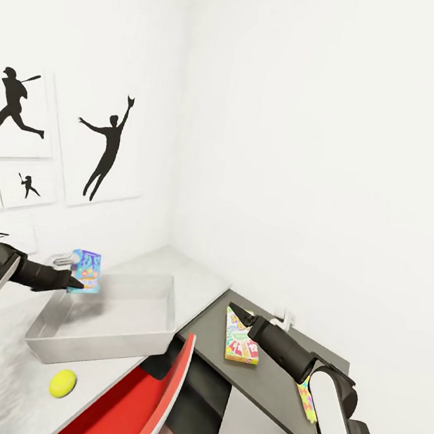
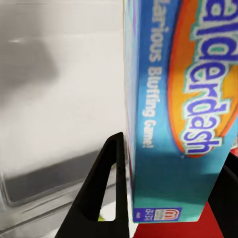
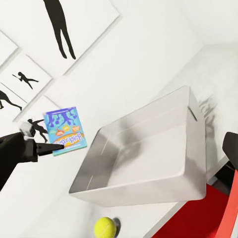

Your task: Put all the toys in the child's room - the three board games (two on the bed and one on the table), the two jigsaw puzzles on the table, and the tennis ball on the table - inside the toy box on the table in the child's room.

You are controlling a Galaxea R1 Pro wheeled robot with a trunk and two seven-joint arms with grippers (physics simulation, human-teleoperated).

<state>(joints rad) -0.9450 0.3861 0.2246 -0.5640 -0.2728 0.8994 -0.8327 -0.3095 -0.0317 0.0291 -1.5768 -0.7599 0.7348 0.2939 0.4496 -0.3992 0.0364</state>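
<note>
My left gripper (image 1: 75,284) is shut on the blue and orange board game (image 1: 86,271), holding it upright over the left end of the light grey toy box (image 1: 124,300). In the left wrist view the game (image 2: 183,109) sits between the fingers (image 2: 106,188), with the toy box (image 2: 54,99) beyond. The tennis ball (image 1: 62,383) lies on the table (image 1: 0,357) in front of the box. My right gripper (image 1: 239,315) is open, just above the pale green-edged board game (image 1: 242,342) on the dark corner section. A jigsaw puzzle (image 1: 306,398) peeks from under my right forearm.
A red chair (image 1: 133,409) stands close against the table's front, below the toy box. White walls meet in a corner behind the table, with silhouette posters (image 1: 108,148) on the left wall. The right wrist view looks across the toy box (image 3: 148,148), the ball (image 3: 105,227) and the held game (image 3: 64,131).
</note>
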